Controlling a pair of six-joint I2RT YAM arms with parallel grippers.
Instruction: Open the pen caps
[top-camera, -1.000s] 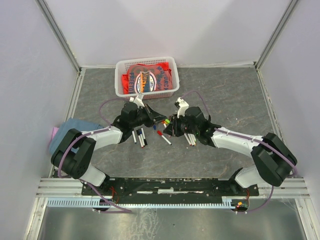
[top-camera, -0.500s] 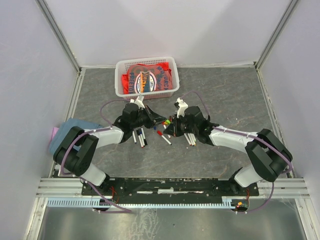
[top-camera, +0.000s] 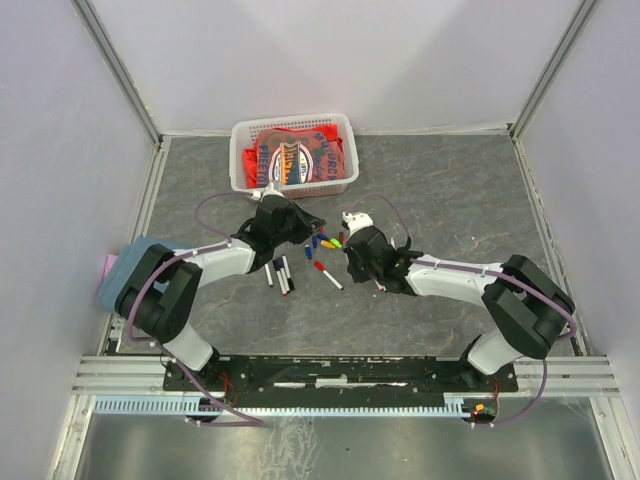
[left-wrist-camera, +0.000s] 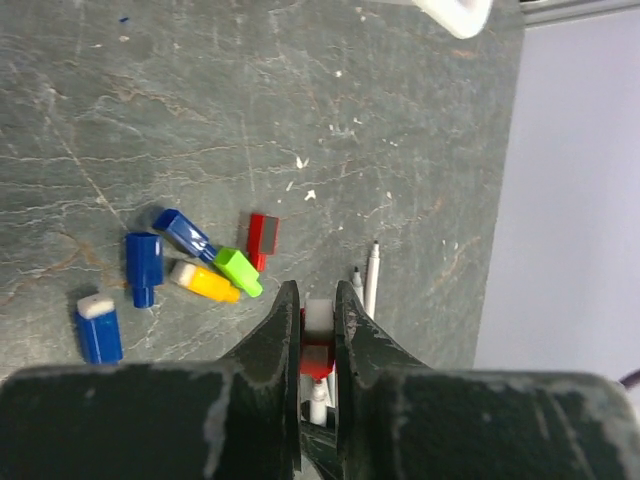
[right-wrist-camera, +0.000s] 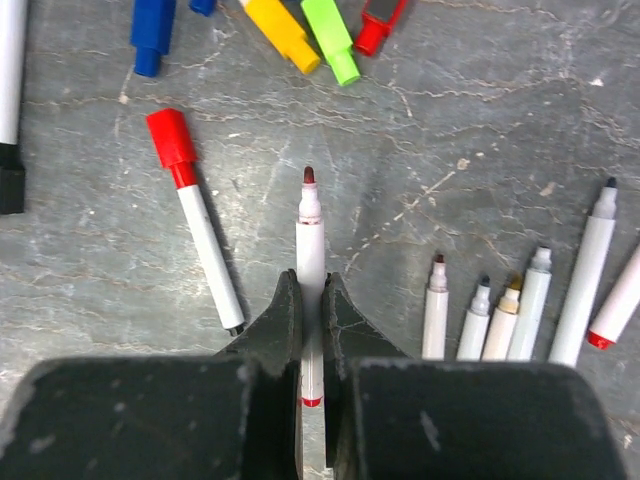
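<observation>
My left gripper (left-wrist-camera: 318, 300) is shut on a red pen cap (left-wrist-camera: 317, 358) with a white end, held above the table. Loose caps lie below it: blue (left-wrist-camera: 143, 265), yellow (left-wrist-camera: 205, 282), green (left-wrist-camera: 238, 271) and red (left-wrist-camera: 263, 235). My right gripper (right-wrist-camera: 310, 282) is shut on a white pen (right-wrist-camera: 310, 230) whose bare red tip points away from the jaws. A pen still wearing its red cap (right-wrist-camera: 172, 140) lies to the left of it. Several uncapped pens (right-wrist-camera: 530, 310) lie in a row to the right. In the top view the grippers (top-camera: 305, 222) (top-camera: 352, 255) stand apart.
A white basket (top-camera: 295, 155) with red packets stands behind the arms. A blue cloth (top-camera: 125, 265) lies at the table's left edge. Capped pens with dark caps (top-camera: 280, 272) lie beside the left arm.
The grippers met at the middle; now they have pulled apart. The left went back and left with the red cap, and the right closed tight on the pen and moved nearer.
</observation>
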